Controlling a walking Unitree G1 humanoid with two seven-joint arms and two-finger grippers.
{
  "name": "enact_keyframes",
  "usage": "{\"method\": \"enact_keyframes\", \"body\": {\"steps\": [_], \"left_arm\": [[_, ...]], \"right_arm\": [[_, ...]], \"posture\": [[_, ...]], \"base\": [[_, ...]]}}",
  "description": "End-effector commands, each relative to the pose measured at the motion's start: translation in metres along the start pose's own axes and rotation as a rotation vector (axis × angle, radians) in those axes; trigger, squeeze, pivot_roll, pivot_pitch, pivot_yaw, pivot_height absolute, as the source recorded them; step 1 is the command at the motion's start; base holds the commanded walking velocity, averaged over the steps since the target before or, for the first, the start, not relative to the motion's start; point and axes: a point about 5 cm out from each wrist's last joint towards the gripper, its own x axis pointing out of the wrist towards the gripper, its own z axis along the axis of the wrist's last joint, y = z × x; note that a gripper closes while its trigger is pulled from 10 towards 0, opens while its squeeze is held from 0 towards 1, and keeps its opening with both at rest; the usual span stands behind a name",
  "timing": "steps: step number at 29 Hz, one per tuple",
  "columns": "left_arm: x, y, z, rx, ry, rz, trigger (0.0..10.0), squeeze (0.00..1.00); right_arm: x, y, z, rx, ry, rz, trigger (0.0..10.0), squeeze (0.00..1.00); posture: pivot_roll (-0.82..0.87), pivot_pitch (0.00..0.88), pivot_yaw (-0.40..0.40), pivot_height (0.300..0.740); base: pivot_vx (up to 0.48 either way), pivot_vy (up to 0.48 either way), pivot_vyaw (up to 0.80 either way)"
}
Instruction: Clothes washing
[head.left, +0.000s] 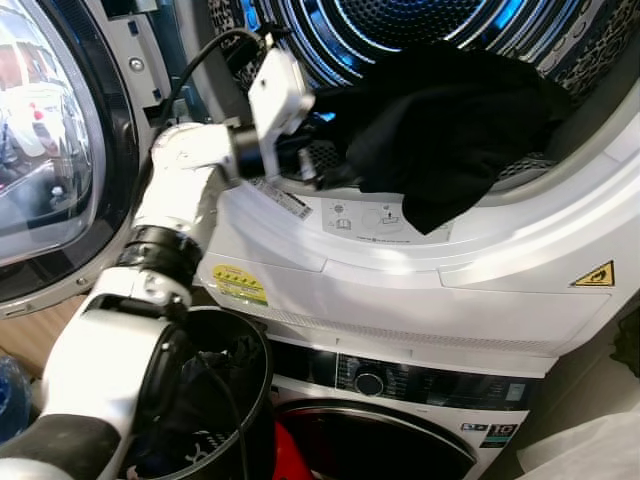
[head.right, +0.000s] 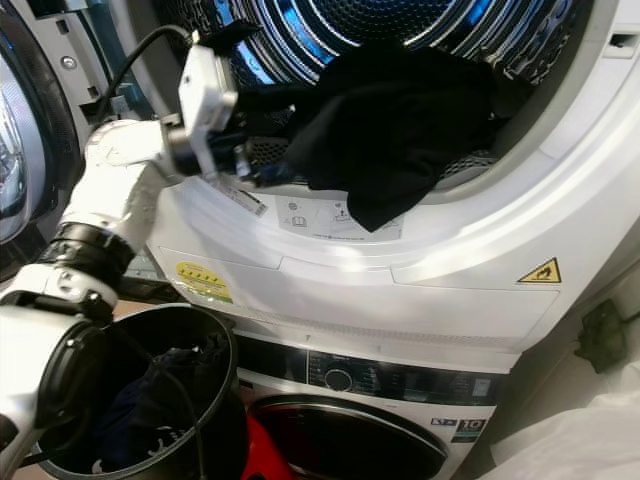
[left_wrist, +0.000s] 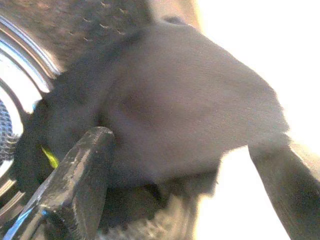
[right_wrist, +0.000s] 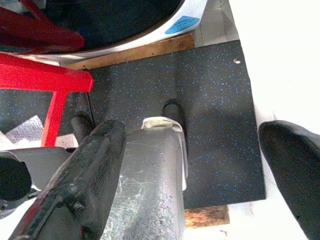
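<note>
Up at the mouth of the upper drum (head.left: 400, 30), a black garment (head.left: 440, 130) is lying half inside, its lower edge spilling over the white rim (head.left: 400, 235). The left pincer (left_wrist: 170, 165) is reaching into that opening, fingers (left_wrist: 80, 170) spread wide on either side of the dark cloth without closing on it. Below, a black basket (head.right: 225, 330) is sitting beside the lower washer (head.right: 400, 400), holding dark clothes (head.right: 160, 395). The right pincer (right_wrist: 195, 165) is hanging open over the speckled floor mat (right_wrist: 210, 100), holding nothing.
</note>
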Motion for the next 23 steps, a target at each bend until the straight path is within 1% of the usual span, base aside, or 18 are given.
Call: {"method": "enact_keyframes", "body": {"steps": [1,3,5,6,8,10,12,13,17,18,19,20,21,23], "left_arm": [[-0.01,-0.007,0.01,0.017,0.012,-0.074,10.0,0.0],[-0.013,-0.008,0.012,0.044,0.052,-0.08,10.0,0.0],[-0.016,-0.014,0.014,0.052,0.099,-0.115,10.0,0.0],[-0.016,-0.014,0.014,0.052,0.099,-0.115,10.0,0.0],[-0.015,-0.022,0.014,0.044,0.108,-0.139,10.0,0.0],[-0.014,-0.03,0.014,0.007,0.096,-0.176,10.0,0.0],[-0.014,-0.042,0.012,-0.041,0.099,-0.242,10.0,0.0],[-0.013,-0.056,0.009,-0.087,0.1,-0.327,10.0,0.0],[-0.007,-0.079,0.003,-0.135,0.109,-0.448,10.0,0.0],[-0.003,-0.089,0.0,-0.157,0.104,-0.498,10.0,0.0],[0.008,-0.105,-0.007,-0.181,0.098,-0.562,10.0,0.0],[0.008,-0.105,-0.007,-0.181,0.098,-0.562,10.0,0.0],[0.018,-0.114,-0.014,-0.173,0.098,-0.568,10.0,0.0],[0.033,-0.12,-0.022,-0.139,0.081,-0.513,10.0,0.0]], "right_arm": [[-0.001,0.008,-0.011,0.005,0.044,0.021,10.0,0.0],[-0.001,0.008,-0.011,0.002,0.046,0.022,10.0,0.0],[-0.001,0.009,-0.011,-0.002,0.047,0.025,10.0,0.0],[-0.001,0.009,-0.011,-0.002,0.047,0.025,10.0,0.0],[-0.001,0.009,-0.012,-0.001,0.049,0.025,10.0,0.0],[-0.001,0.01,-0.012,0.0,0.049,0.026,10.0,0.0],[-0.001,0.01,-0.012,0.0,0.049,0.026,10.0,0.0],[-0.001,0.01,-0.012,-0.003,0.049,0.026,10.0,0.0],[-0.001,0.009,-0.012,0.001,0.048,0.023,10.0,0.0],[-0.001,0.009,-0.012,0.001,0.047,0.023,10.0,0.0],[-0.001,0.009,-0.012,0.0,0.048,0.023,10.0,0.0],[-0.001,0.009,-0.012,0.0,0.048,0.023,10.0,0.0],[-0.001,0.009,-0.012,-0.002,0.048,0.025,10.0,0.0],[-0.001,0.01,-0.013,-0.006,0.05,0.028,10.0,0.0]], "posture": [[-0.07,0.0,0.081,0.74],[-0.06,0.0,0.08,0.74],[-0.05,0.0,0.078,0.74],[-0.05,0.0,0.078,0.74],[-0.05,0.0,0.079,0.74],[-0.06,0.0,0.078,0.74],[-0.06,0.0,0.077,0.74],[-0.06,0.0,0.077,0.74],[-0.06,0.0,0.078,0.74],[-0.06,0.0,0.078,0.74],[-0.05,0.0,0.078,0.74],[-0.05,0.0,0.078,0.74],[-0.05,0.0,0.079,0.74],[-0.05,0.0,0.081,0.74]], "base": [[0.0,0.0,0.0],[0.0,0.0,0.0],[0.0,0.0,0.0],[0.0,0.0,0.0],[0.0,0.0,0.0],[0.0,0.0,0.0],[0.0,0.0,0.0],[0.0,0.0,0.0],[0.0,0.0,0.0],[0.0,0.0,0.0],[0.0,0.0,0.0],[0.0,0.0,0.0],[0.0,0.0,0.0],[0.0,0.0,0.0]]}}
